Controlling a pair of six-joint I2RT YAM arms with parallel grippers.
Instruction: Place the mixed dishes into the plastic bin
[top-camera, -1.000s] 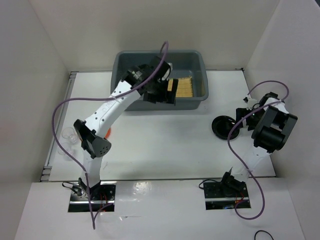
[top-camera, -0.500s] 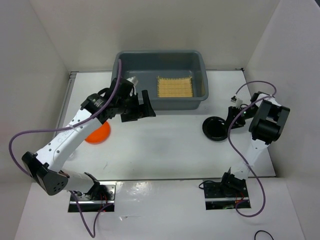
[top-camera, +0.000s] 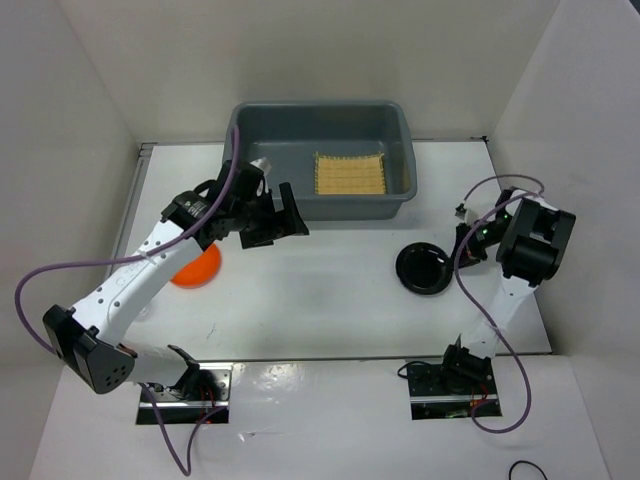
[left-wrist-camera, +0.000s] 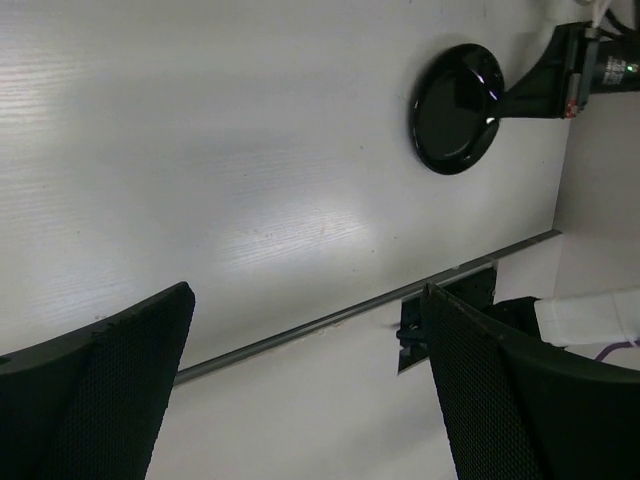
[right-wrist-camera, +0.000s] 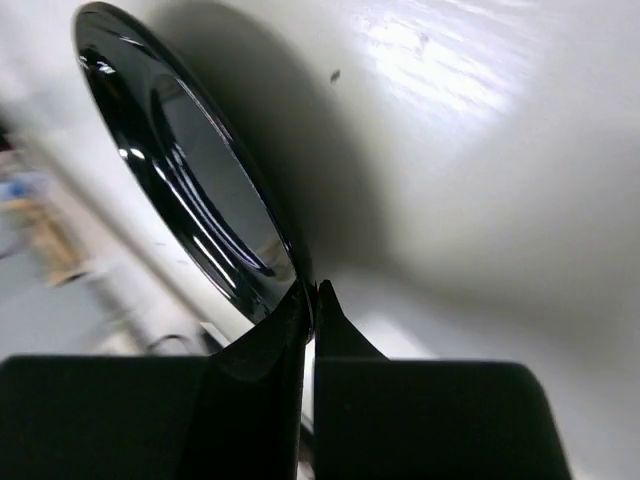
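Observation:
The plastic bin (top-camera: 320, 108) stands at the back of the table with the yellow woven mat (top-camera: 349, 173) lying flat in its right half. The black dish (top-camera: 424, 267) is tilted at the right, and my right gripper (top-camera: 459, 250) is shut on its right rim. In the right wrist view the fingertips of that gripper (right-wrist-camera: 312, 295) pinch the dish's (right-wrist-camera: 190, 200) thin edge. My left gripper (top-camera: 285, 222) hovers open in front of the bin's left part, holding nothing. The left wrist view shows its jaws (left-wrist-camera: 308, 300) wide apart and the dish (left-wrist-camera: 457, 108) far off. The orange plate (top-camera: 197, 267) lies partly under the left arm.
White walls close in the table on three sides. A metal strip (left-wrist-camera: 330, 322) marks the table's near edge, with the arm base plates (top-camera: 450, 385) in front of it. Purple cables loop from both arms.
My right gripper has shut on the black dish's rim and drawn it leftward. My left arm has pulled back out of the bin to its left front, with the mat left inside.

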